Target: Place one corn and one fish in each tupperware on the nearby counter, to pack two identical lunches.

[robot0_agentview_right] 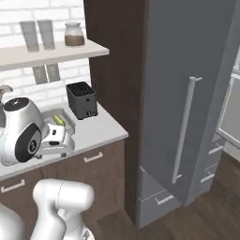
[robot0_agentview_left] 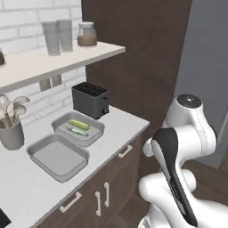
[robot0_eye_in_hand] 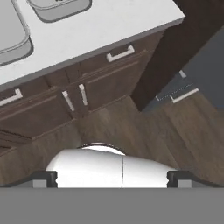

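Two trays on counter: far tray holds one corn, one fish; near tray bare. Gripper fingers apart, gripping nothing.

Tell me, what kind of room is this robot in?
It looks like a kitchen. There's a black toaster on a pale counter over brown cabinets, a cup of spoons, and a tall grey fridge beside it.
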Available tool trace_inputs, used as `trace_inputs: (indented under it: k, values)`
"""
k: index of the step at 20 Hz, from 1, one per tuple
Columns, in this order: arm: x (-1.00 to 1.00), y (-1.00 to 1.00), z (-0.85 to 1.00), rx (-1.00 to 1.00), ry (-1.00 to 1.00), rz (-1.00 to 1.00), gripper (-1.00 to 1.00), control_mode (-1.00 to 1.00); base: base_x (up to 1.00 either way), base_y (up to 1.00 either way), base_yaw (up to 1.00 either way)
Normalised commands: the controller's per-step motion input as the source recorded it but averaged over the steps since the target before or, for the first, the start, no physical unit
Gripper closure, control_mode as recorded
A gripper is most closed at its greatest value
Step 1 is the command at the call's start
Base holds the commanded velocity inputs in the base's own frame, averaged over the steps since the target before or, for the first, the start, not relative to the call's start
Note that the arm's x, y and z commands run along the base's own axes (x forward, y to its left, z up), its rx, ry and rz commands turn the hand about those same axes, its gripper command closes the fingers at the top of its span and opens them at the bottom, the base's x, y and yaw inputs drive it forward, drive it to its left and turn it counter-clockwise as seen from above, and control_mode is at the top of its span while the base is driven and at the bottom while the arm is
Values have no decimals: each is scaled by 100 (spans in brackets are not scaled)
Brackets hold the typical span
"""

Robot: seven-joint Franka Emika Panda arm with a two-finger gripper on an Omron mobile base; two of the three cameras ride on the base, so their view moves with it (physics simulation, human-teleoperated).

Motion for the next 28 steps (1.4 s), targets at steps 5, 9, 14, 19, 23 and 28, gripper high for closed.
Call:
trace_inputs:
  k: [5,9,14,19,23,28]
  values:
    - [0,0,0,0,0,0,-100,100,0,-56,-78]
    - [0,0,0,0,0,0,-100,100,0,-69,-76]
    - [0,0,0,0,0,0,-100,100,2,-75,-74]
    - [0,0,0,0,0,0,-100,100,58,-84,-52]
    - [0,0,0,0,0,0,-100,100,100,-26,-20]
    - [0,0,0,0,0,0,-100,100,100,0,-4]
